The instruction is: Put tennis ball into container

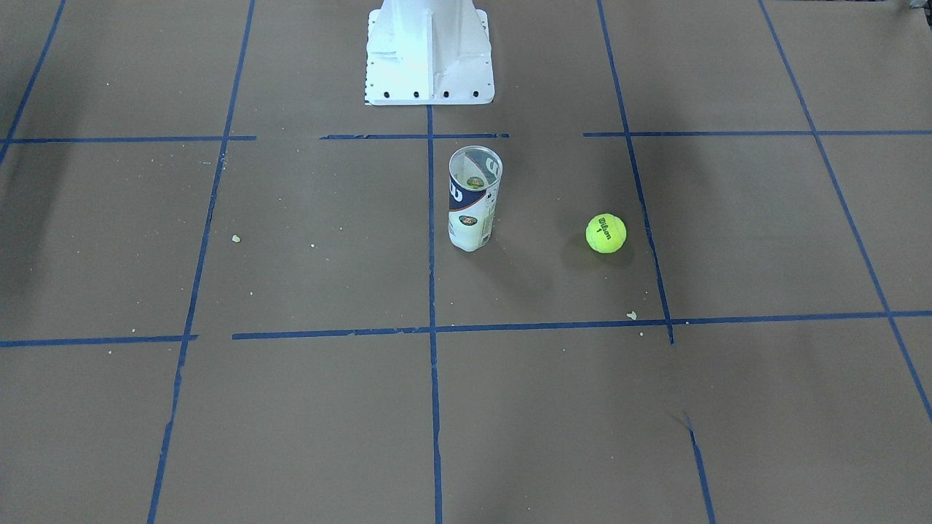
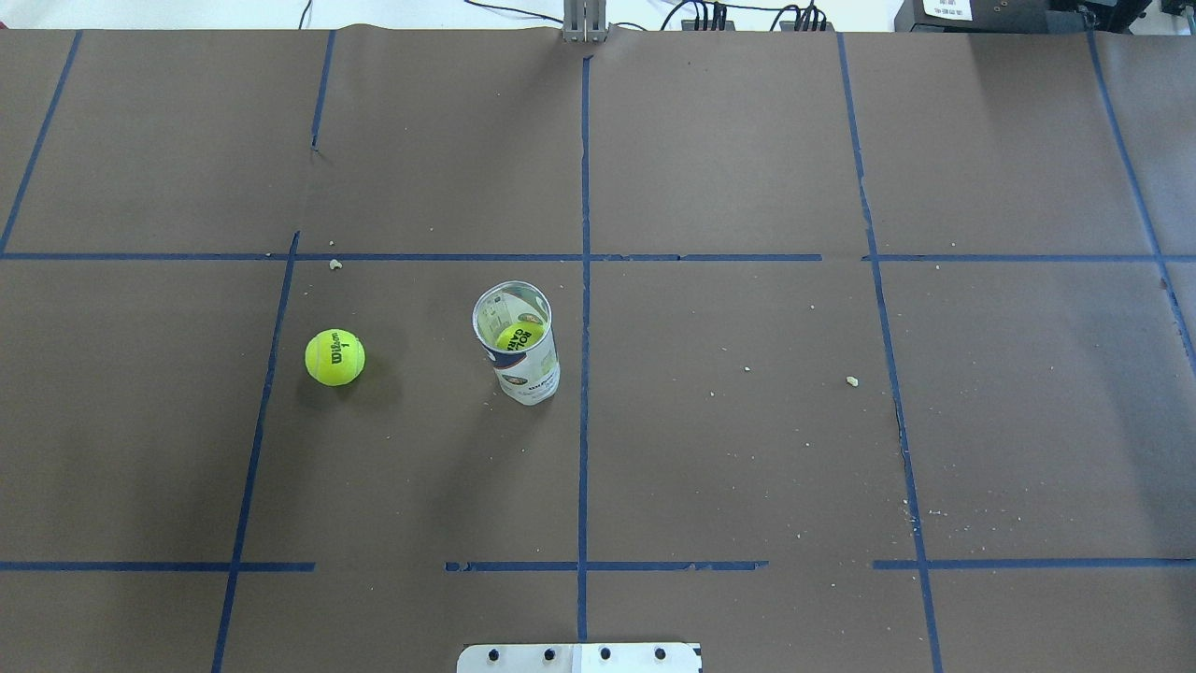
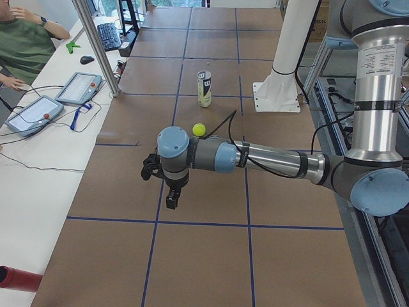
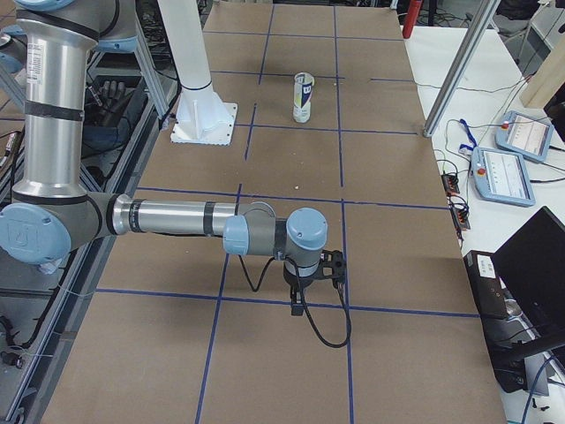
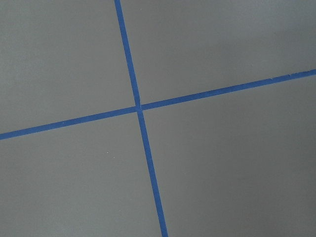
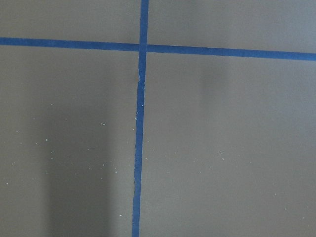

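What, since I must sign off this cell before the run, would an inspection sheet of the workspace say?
Surface: brown paper-covered table, blue tape grid.
Job's things: tennis ball loose on the table, apart from the container; container upright, open, another ball inside.
Clutter: pale crumbs.
End effectors: left end effector, right end effector, both held above the table; both open.
Cables: black cable looping below the right end effector.
Surroundings: operator, pendants on side desk.

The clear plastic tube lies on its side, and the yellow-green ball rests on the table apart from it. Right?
No. The clear plastic tube stands upright, as the exterior left view shows; the yellow-green ball does rest on the table apart from it.
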{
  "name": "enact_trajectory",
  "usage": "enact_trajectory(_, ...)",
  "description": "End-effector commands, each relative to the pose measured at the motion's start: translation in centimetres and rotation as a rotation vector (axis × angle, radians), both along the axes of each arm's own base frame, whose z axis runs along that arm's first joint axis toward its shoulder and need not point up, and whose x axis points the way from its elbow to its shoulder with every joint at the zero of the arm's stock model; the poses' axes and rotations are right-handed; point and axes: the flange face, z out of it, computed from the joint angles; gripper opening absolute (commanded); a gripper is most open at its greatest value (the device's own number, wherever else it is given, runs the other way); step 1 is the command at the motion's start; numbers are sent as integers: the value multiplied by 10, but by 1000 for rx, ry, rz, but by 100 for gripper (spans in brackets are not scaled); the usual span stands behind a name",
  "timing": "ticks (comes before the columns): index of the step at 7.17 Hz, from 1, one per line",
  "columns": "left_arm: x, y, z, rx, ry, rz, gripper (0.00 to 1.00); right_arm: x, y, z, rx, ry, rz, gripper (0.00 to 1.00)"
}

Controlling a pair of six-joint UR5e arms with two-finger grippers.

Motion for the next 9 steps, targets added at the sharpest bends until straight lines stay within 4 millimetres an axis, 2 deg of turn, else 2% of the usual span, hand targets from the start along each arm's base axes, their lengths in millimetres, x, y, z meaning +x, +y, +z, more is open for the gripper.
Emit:
enact_trajectory(1, 0, 0, -5, 11, -1, 1, 100, 0, 0, 0, 0, 0, 0, 100)
enact_trajectory(3, -1, -5, -4, 9, -26, -7, 100, 0, -1, -1, 1, 0, 0, 100)
enact_trajectory(4, -1, -15, -14, 33, -43, -12, 100, 0, 0, 0, 0, 0, 0, 100)
enact_trajectory(6, -1, -47, -50, 108, -61, -14, 100, 0, -1, -1, 1, 0, 0, 100)
enact_trajectory(8, -2, -53, -62, 156, -54, -14, 100, 0, 0, 0, 0, 0, 0, 100)
enact_trajectory(9, 2, -57, -78, 210, -52, -14, 100, 0, -1, -1, 1, 0, 0, 100)
